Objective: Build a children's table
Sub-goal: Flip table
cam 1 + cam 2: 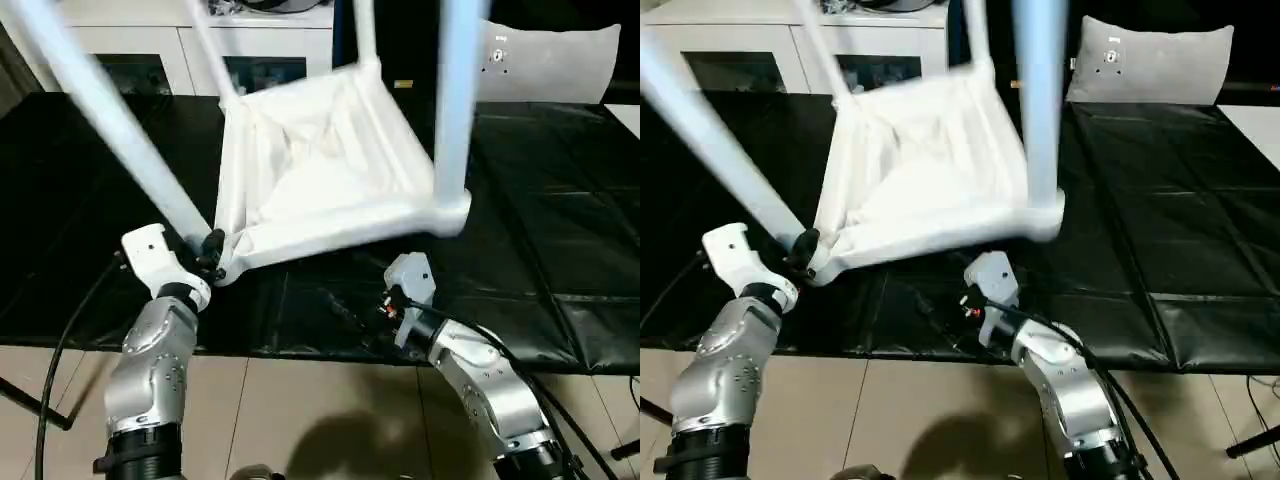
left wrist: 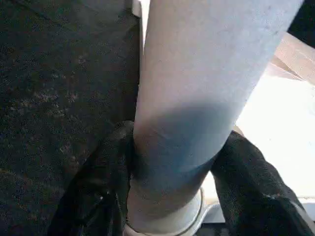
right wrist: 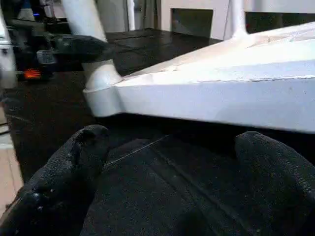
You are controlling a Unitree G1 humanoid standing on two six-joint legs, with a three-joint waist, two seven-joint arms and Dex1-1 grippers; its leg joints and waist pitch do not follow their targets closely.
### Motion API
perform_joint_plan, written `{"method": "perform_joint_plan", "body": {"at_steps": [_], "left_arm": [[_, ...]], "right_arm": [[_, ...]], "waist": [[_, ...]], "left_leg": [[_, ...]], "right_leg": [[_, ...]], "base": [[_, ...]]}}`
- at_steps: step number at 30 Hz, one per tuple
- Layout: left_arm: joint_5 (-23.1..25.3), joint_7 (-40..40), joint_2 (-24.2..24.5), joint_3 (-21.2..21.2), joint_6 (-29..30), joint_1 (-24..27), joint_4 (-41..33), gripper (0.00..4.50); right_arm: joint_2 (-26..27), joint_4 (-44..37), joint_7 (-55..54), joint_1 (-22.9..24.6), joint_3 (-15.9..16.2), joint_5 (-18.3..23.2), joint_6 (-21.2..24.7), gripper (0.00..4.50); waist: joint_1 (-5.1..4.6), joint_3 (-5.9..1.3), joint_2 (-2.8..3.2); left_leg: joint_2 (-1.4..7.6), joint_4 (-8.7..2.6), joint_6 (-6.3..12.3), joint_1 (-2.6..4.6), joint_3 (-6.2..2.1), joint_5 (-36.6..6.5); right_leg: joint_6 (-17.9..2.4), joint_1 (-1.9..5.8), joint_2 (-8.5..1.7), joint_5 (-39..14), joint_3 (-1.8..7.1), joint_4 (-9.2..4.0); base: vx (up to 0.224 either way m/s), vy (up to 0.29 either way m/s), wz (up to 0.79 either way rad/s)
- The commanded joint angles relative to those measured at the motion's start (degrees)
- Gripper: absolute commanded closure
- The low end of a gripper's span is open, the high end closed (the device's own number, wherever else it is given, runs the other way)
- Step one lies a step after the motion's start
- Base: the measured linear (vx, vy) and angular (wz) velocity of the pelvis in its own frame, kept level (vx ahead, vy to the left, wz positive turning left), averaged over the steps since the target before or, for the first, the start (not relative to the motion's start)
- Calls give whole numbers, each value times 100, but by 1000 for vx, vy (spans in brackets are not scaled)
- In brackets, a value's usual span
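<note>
Left eye view: cabinet [image 1: 150,60] behind table [image 1: 320,170]; left fingers [image 2: 93,196] grip leg [image 1: 110,120], right fingers [image 3: 74,162] apparently spread, empty.

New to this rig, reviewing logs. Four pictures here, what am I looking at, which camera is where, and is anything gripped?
It is a humanoid robot with two silver arms, each ending in a gripper of two black fingers. The two wide pictures come from a stereo camera on its head, looking down over the forearms. The other two come from a camera on each wrist.

On the black-covered work surface a white children's table lies upside down, legs pointing up, one edge raised. Behind it stands a white cabinet.

The left gripper is closed around the near left leg just above its socket. The right gripper is open, below the table's edge, holding nothing.
</note>
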Motion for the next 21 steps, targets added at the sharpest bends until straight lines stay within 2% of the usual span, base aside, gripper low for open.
{"method": "perform_joint_plan", "body": {"at_steps": [1,2,3,5,7,9,11,15,17,21], "left_arm": [[-472,-203,-206,-205,606,241,158,247],[-472,-203,-206,-205,606,241,158,247],[-697,-190,-305,-160,787,261,48,247],[-1110,-102,-473,-3,1077,233,-86,247],[-1343,-61,-542,77,1282,216,-172,247],[-1358,-80,-534,62,1363,225,-217,247],[-1195,-212,-446,-119,1500,280,-330,247],[-1146,-312,-390,-277,1656,310,-451,247],[-1137,-299,-378,-318,1710,307,-482,247],[-1161,-298,-311,-400,1723,316,-492,247]], "right_arm": [[34,57,-153,-33,-154,6,98,0],[34,57,-153,-33,-154,6,98,0],[127,204,-353,-118,-301,70,208,0],[240,334,-508,-200,-457,182,289,0],[312,348,-516,-223,-541,314,282,0],[342,347,-525,-229,-575,371,271,0],[441,373,-535,-276,-707,542,172,0],[627,469,-563,-407,-936,760,66,0],[716,544,-556,-500,-1024,873,-16,0],[876,585,-484,-630,-1155,1160,-49,0]], "waist": [[-15,-275,-83],[-11,-288,-81],[-8,-293,-89],[-9,-296,-91],[10,-299,-81],[29,-299,-79],[31,-296,-55],[32,-294,-47],[27,-307,-62],[43,-323,-52]], "left_leg": [[459,-540,245,-7,-198,-1120],[457,-527,291,-1,-193,-990],[456,-521,310,-3,-188,-926],[445,-512,336,-15,-178,-867],[435,-498,389,-19,-168,-796],[432,-490,427,-37,-165,-762],[441,-504,398,-29,-171,-855],[450,-524,351,-13,-177,-934],[449,-519,344,-23,-178,-840],[444,-492,460,-31,-171,-560]], "right_leg": [[-1038,190,-467,-1577,342,-479],[-1067,190,-457,-1385,343,-464],[-1094,193,-456,-1281,345,-450],[-1212,210,-468,-1235,339,-428],[-1217,205,-466,-1237,336,-438],[-1183,204,-463,-1270,329,-440],[-1112,193,-454,-1400,326,-454],[-1029,181,-443,-1459,326,-467],[-1072,195,-450,-1261,326,-440],[-1149,204,-445,-888,324,-399]], "base": [[0,0,0],[0,0,0],[0,0,0],[0,0,0],[0,0,0],[0,0,0],[0,0,0],[0,0,0],[0,0,0],[0,0,0]]}}
